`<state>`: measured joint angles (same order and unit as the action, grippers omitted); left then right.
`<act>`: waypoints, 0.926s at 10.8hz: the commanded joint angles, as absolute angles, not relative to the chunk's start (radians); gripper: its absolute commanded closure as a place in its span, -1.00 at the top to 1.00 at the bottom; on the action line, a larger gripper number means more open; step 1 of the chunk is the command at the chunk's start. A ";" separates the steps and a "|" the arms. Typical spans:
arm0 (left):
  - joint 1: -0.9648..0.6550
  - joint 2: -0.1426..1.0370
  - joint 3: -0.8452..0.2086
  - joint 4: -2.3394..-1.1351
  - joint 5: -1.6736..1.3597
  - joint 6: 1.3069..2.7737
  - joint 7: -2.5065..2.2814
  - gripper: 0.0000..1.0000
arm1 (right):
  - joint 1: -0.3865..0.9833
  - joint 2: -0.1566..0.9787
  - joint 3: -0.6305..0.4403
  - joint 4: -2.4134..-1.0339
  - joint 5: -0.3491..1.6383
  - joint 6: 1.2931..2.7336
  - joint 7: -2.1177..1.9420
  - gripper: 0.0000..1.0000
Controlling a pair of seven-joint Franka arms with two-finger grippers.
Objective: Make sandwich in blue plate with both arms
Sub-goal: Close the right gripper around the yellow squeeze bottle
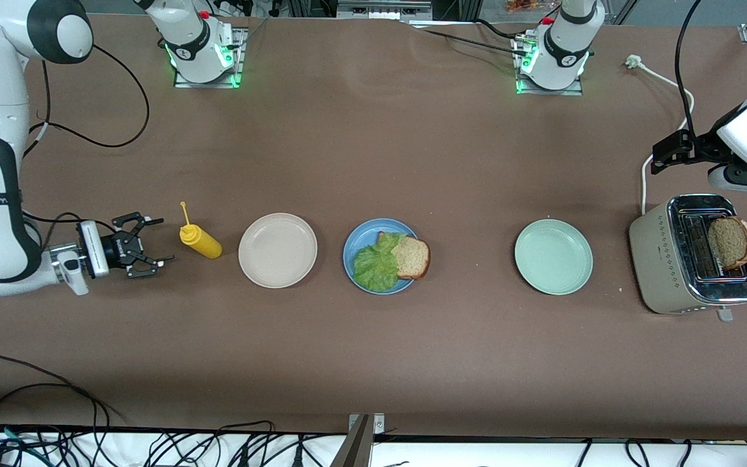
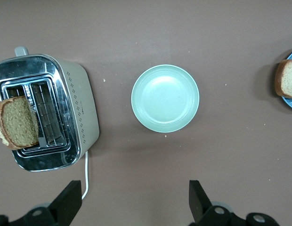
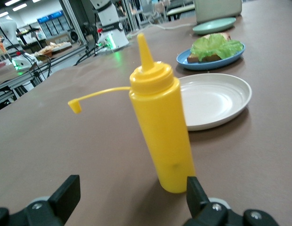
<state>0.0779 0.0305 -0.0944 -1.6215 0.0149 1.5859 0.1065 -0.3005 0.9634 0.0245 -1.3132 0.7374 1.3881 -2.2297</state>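
Observation:
The blue plate [image 1: 350, 250] lies mid-table and carries one brown bread slice [image 1: 414, 258] with a ruffled lettuce leaf [image 1: 375, 266] partly over it. A second slice [image 1: 730, 242] stands in a slot of the toaster [image 1: 662, 263] at the left arm's end. My left gripper [image 2: 135, 190] hangs open and empty, high over the table by the toaster [image 2: 85, 108] and the mint plate [image 2: 165, 98]. My right gripper [image 1: 161, 243] is low and open beside the yellow squeeze bottle [image 1: 200, 241]. The bottle [image 3: 162, 132] stands just ahead of its fingers, untouched.
A beige-white plate [image 1: 277, 250] lies between the bottle and the blue plate. The pale mint-green plate [image 1: 554, 256] sits between the blue plate and the toaster. The toaster's white cord [image 1: 643, 188] runs toward the bases. Loose cables lie along the table's near edge.

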 commanded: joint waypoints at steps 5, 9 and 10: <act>0.083 0.038 -0.097 -1.598 0.008 1.566 0.115 1.00 | -0.269 1.014 0.029 -1.390 0.879 1.485 -2.332 1.00; 0.084 0.038 -0.098 -1.598 0.008 1.566 0.115 1.00 | -0.230 1.026 0.032 -1.413 0.931 1.555 -2.332 1.00; 0.083 0.038 -0.098 -1.598 0.008 1.566 0.115 1.00 | -0.226 1.026 0.032 -1.413 0.933 1.568 -2.332 1.00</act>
